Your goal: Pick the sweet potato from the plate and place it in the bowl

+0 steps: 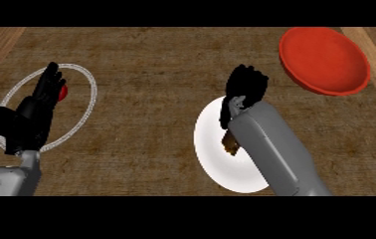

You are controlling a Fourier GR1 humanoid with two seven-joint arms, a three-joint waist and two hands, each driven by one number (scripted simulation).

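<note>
Right hand [246, 86], fingers curled on nothing, hovers past the round white plate [213, 156]; brown sweet potato [231, 144] not yet picked, so it must reach back before the red bowl [325, 61]

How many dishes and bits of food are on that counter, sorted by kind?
Plates: 1, the white plate
Bowls: 1, the red bowl
Glassy round dishes: 1, the clear dish
Sweet potatoes: 1, the sweet potato
Small red items: 1, the red item, kind unclear
Total: 5

The brown sweet potato [230, 145] lies on the white plate [213, 153], mostly hidden; the red bowl [324, 60] sits well apart, upper right
</note>
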